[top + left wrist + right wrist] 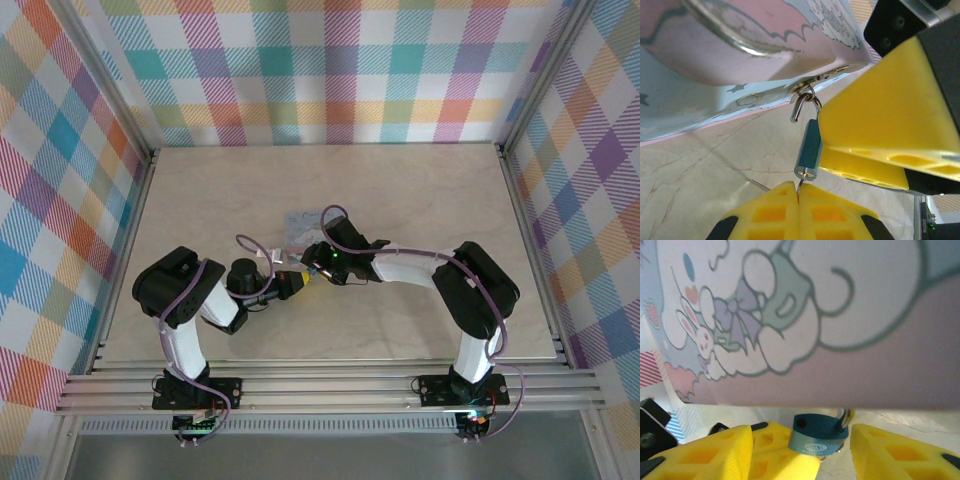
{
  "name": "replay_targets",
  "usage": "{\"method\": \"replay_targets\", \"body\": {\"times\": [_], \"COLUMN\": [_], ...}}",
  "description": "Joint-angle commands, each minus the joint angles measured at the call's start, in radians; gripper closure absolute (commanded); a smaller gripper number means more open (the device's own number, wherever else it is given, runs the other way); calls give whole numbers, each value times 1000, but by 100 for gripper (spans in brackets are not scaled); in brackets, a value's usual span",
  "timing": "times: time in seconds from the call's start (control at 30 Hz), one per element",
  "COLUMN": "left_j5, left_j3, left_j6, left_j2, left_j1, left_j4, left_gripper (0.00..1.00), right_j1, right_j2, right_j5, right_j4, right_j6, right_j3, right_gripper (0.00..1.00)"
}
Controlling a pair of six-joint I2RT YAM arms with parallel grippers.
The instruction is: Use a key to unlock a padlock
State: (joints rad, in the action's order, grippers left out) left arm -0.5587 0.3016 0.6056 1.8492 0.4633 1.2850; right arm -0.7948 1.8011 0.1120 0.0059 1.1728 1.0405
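**Left pincer** (pixel 798 197): your fingers here are pressed flat together with no gap. They nip the key (pixel 801 184), seen as a thin metal sliver at the tips.

**Key:** it runs straight out from the left fingertips into the end face of the padlock (pixel 809 147). It looks seated in the keyway.

**Padlock:** it sits just ahead of the left pincer's tips, joined to them by the key. It also lies between the fingers of the right pincer (pixel 834 442), which stand about half open around its body and do not clamp it.

**Shackle** (pixel 801 102): it is on the far side of the padlock body from the left pincer, hooked through a small hasp on the cartoon-print tin (pixel 715 60).

- One leg seems to end in free air beside the body rather than inside it.
- That suggests the lock has sprung, though the angle leaves doubt.

**Progress, as judged:**
- **Done:** you have the key in hand and entered.
- **Probably done:** the turn.
- **Left:** confirm the shackle is free, or else finish the turn.
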Motion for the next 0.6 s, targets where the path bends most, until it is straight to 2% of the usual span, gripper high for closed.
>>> {"method": "replay_targets", "body": {"times": [0.0, 0.17, 0.37, 0.57], "left_j5": [6, 43, 92, 131], "left_j3": [-24, -30, 13, 51], "left_j6": [-21, -110, -321, -451], "left_j2": [-52, -169, -356, -419], "left_j1": [12, 19, 44, 56], "left_j4": [1, -141, -454, -617], "left_gripper": [100, 100, 100, 100], "right_j1": [-7, -10, -17, -21], "right_j2": [16, 29, 44, 14], "right_j5": [-23, -12, 9, 12], "right_j4": [43, 26, 0, -26], "right_j6": [30, 23, 17, 15], "right_j3": [-3, 18, 33, 33], "right_gripper": [46, 46, 46, 43]}}
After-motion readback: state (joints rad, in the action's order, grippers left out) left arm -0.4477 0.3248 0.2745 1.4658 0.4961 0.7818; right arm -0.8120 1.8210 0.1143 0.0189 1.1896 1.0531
